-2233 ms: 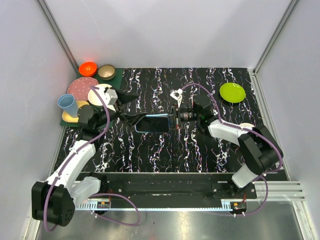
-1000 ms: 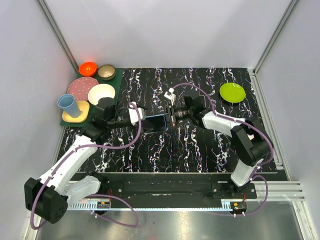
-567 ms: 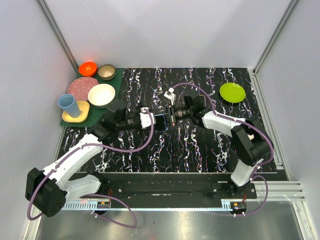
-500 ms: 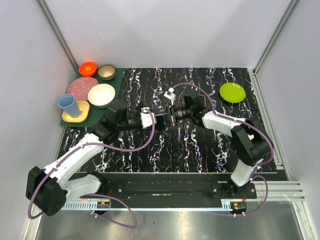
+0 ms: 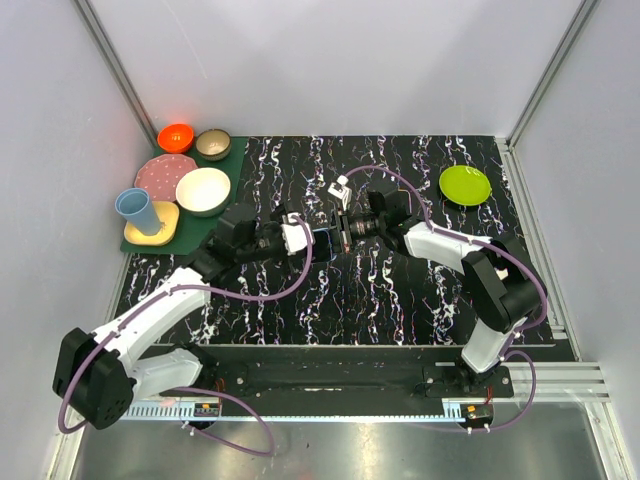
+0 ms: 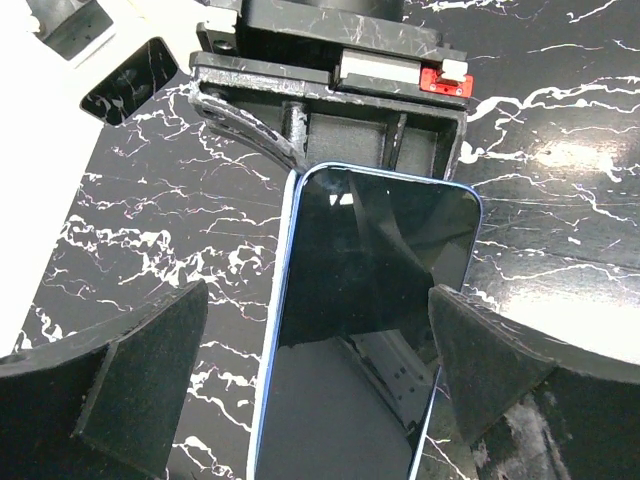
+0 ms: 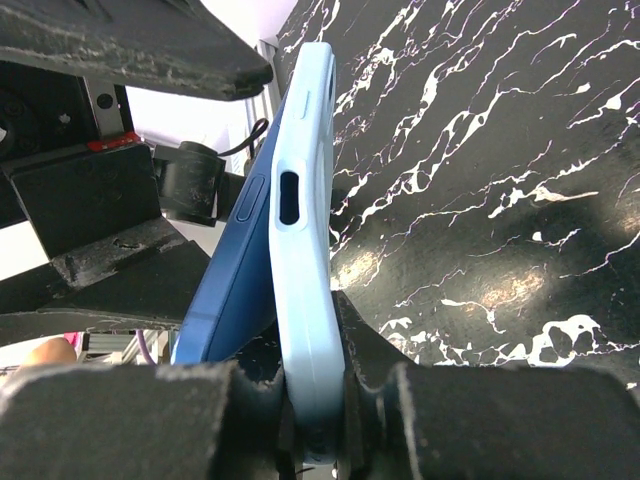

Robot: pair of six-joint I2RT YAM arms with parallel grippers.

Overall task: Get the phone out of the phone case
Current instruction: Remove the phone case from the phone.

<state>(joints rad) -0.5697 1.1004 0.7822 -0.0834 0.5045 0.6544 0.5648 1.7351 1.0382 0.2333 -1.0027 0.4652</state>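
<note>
Phone point(image 6: 365, 320) hangs mid-table, angled out of its pale phone case point(image 7: 305, 250). From its 9 o'clock my left gripper point(image 6: 320, 370) straddles it, jaws spread wide. From 3 o'clock my right gripper point(image 7: 315, 400) is clamped on the case's edge.

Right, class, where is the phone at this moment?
Top view: the phone is at the table's middle, its case clamped by the right pincer, its left end inside the open left pincer.
</note>
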